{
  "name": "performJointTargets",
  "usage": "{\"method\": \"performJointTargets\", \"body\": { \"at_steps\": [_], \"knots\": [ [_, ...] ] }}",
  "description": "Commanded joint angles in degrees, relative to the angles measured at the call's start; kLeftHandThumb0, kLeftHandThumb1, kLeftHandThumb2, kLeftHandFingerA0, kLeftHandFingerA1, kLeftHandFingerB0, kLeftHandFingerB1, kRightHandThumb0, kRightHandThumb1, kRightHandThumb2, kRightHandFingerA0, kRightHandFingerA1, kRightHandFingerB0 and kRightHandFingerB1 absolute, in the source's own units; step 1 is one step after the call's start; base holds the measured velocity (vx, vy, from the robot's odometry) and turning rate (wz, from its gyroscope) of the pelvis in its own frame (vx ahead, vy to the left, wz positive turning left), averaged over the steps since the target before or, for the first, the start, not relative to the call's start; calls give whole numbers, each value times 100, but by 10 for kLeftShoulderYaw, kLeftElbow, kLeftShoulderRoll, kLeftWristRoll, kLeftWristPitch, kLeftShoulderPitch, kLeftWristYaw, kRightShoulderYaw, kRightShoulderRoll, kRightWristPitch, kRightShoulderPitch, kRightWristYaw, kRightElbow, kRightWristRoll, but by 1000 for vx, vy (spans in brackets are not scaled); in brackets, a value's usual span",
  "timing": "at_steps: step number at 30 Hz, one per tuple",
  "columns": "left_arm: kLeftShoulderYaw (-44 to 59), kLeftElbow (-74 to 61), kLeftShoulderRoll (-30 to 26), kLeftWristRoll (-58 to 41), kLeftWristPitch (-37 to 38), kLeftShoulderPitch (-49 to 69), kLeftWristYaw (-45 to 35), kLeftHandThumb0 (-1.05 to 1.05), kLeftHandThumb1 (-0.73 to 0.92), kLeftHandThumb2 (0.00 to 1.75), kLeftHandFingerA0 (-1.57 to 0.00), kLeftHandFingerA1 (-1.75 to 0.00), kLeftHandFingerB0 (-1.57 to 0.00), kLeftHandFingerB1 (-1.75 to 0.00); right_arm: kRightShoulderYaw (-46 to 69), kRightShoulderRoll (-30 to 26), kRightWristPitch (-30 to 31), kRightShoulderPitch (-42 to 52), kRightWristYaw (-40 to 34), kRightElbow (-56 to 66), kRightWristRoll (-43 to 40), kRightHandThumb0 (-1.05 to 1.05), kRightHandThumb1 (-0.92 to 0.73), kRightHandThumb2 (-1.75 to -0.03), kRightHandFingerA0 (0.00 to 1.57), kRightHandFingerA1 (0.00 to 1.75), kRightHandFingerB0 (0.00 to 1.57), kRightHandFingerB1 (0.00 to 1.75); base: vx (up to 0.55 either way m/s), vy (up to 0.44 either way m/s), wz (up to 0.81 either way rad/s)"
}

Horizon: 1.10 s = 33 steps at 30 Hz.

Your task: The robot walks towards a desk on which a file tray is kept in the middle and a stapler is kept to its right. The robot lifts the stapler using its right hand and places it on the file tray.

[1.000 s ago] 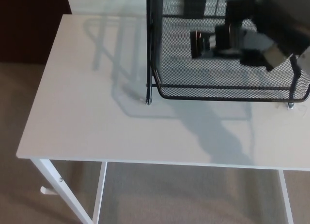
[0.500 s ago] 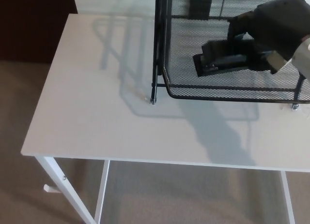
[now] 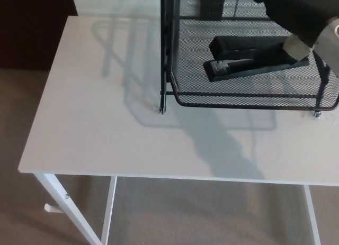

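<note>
Half a second ago the right hand (image 3: 294, 13) covered the stapler (image 3: 254, 57) over the mesh; now the stapler lies flat and in plain sight on the floor of the black wire file tray (image 3: 249, 104), nose toward the tray's left side. The hand has drawn up into the top right corner, overlapping only the stapler's rear end, and whether it is released or clenched cannot be told. The camera has also shifted slightly. Counted: one stapler, one file tray, one white desk (image 3: 106, 128), and one robot hand; the left is out of view. One small dark rectangle (image 3: 212, 7) sits at the tray's back, too unclear to name
</note>
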<state>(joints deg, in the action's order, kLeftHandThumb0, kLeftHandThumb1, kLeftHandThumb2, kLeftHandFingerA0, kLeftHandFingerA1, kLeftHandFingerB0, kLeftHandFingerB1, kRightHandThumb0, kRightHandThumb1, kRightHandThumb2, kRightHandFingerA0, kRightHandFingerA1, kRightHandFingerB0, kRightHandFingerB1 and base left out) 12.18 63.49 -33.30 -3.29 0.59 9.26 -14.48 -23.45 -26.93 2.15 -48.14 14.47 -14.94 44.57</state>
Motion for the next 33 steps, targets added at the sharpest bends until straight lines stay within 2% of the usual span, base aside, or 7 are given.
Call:
{"method": "performJointTargets", "body": {
  "at_steps": [1,9,10,15,24,26,33],
  "knots": [
    [5,4,0,-1,7,-2,6,-103,80,81,-60,-90,-35,-78,41,-12,46,-17,84,38,-42,-93,-53,-84,0,13,0,0,0,0,0],
    [3,1,-1,2,12,5,4,-101,64,126,-71,-91,-31,-73,212,-108,86,40,186,182,-159,-95,-53,-85,0,0,0,4,0,0,0],
    [13,6,1,-9,3,1,-1,-102,80,81,-63,-91,-33,-77,239,-123,100,53,198,202,-168,-99,-58,-95,0,8,0,5,0,0,0],
    [8,9,-2,-2,15,7,1,-100,61,125,-75,-94,-34,-75,407,-182,73,139,216,253,-246,-94,-57,-95,0,21,0,5,0,0,0],
    [11,0,-8,-5,3,4,1,-104,81,79,-65,-91,-35,-78,797,-138,241,287,293,297,-387,-82,-51,-86,0,14,1,16,0,0,0],
    [12,-1,-7,-5,-3,-1,6,-104,81,79,-68,-90,-36,-78,855,-120,275,336,276,254,-365,-84,-52,-90,84,120,2,29,0,0,0],
    [6,-6,-7,-1,-2,3,1,-104,81,81,-65,-90,-33,-78,893,-75,268,413,141,114,-323,-90,-63,-63,81,143,6,27,0,0,0]
  ]
}}
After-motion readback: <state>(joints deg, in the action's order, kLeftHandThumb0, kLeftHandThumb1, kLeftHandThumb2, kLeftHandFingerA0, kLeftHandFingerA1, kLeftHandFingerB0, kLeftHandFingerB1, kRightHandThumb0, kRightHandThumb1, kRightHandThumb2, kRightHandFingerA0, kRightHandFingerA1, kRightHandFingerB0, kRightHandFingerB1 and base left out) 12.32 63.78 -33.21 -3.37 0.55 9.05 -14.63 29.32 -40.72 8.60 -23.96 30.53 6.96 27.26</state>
